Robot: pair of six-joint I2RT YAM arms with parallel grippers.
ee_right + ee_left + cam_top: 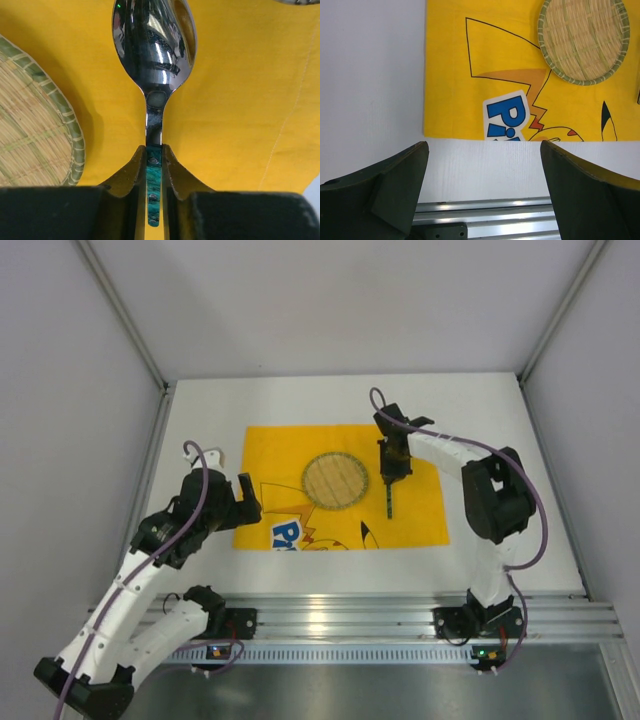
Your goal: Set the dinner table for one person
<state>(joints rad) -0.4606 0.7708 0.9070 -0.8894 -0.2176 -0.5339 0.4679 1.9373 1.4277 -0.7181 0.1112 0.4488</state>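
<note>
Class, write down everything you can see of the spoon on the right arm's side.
The spoon has a polished, mirror-like metal bowl and neck, and a teal-green handle with small rivets. The right gripper is shut on that handle, pinching it between both fingers. The spoon extends over the yellow placemat, to the right of the round woven tray and apart from it. Whether it rests on the cloth cannot be told.

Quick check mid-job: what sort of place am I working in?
Probably a lab test cell, not a home: plain white walls box in the dinner table, and an aluminium rail carries both arm bases.
</note>
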